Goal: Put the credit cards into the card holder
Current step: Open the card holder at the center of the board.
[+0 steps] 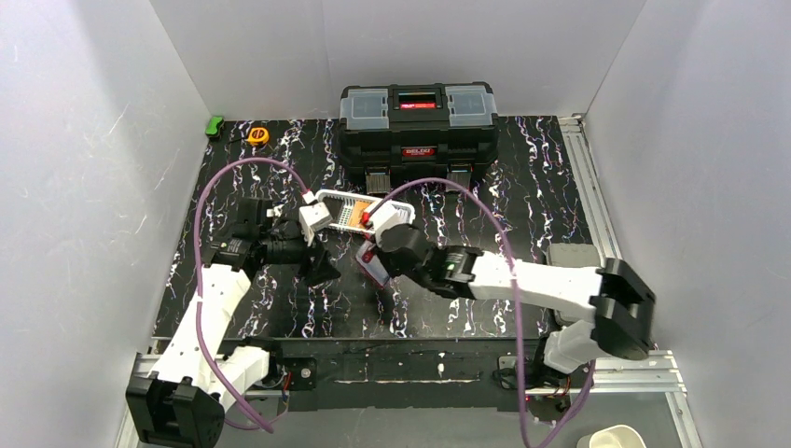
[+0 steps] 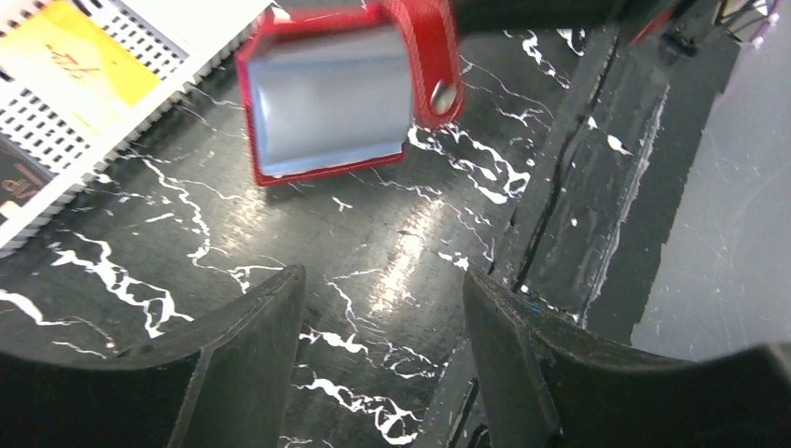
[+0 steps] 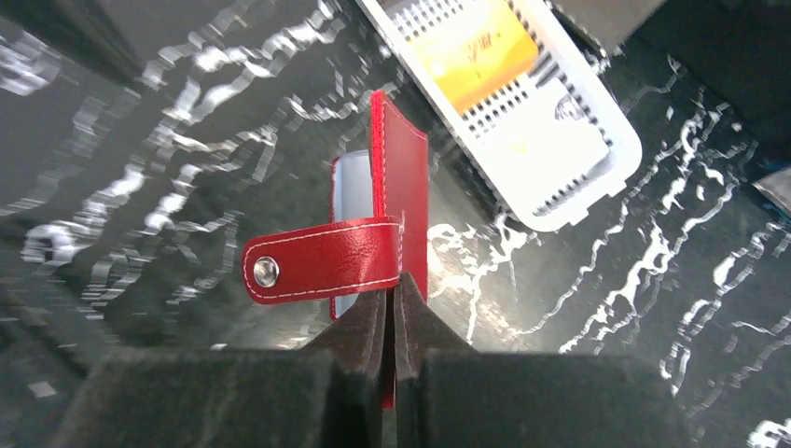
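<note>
Centre of the top view: the right gripper is clamped on the cover of the open red card holder, just below a white basket. An orange card lies in the basket. The left gripper hangs half open and empty, left of the holder.

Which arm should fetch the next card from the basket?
Left, probably: the left gripper is open and empty near the white basket with the orange card, while the right gripper is clamped on the card holder.
</note>
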You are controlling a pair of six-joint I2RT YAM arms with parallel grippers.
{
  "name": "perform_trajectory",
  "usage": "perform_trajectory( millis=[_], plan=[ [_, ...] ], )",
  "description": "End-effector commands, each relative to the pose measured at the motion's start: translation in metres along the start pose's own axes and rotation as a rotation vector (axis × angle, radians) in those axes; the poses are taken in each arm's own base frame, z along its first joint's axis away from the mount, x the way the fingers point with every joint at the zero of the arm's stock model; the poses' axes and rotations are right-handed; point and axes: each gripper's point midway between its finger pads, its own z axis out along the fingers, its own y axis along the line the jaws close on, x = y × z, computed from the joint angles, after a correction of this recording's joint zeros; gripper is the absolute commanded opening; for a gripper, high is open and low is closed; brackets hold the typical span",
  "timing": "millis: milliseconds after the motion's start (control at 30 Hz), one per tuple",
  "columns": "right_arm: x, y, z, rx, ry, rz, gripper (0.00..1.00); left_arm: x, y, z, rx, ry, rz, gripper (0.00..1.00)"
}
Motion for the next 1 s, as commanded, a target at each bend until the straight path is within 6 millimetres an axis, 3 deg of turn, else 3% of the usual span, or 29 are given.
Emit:
perform_trajectory(
  millis=[0,267,367,567,733,800,967],
  plan=[
    [-0.057,0.012,-0.042,-0.196,-0.136,0.237,0.01,0.003,-0.02,0.003,0.087,-0.061,0.057,0.63],
    [-0.089,0.015,-0.094,-0.512,-0.223,0.461,0.01,0.004,-0.022,0.004,0.102,-0.089,0.166,0.7],
    [-0.097,0.016,-0.106,-0.608,-0.25,0.519,0.01,-0.006,-0.022,0.001,0.108,-0.116,0.173,0.7],
    [-0.101,0.017,-0.115,-0.708,-0.273,0.562,0.01,-0.03,-0.031,-0.005,0.155,-0.186,0.133,0.64],
    [-0.105,0.008,-0.124,-0.765,-0.305,0.605,0.01,-0.028,-0.049,-0.012,0.26,-0.172,0.139,0.51],
    [-0.108,0.006,-0.129,-0.791,-0.315,0.604,0.01,-0.024,-0.053,-0.015,0.297,-0.153,0.13,0.51],
    [-0.111,0.004,-0.141,-0.831,-0.323,0.595,0.01,-0.03,-0.044,-0.026,0.277,-0.173,0.127,0.55]
  ],
)
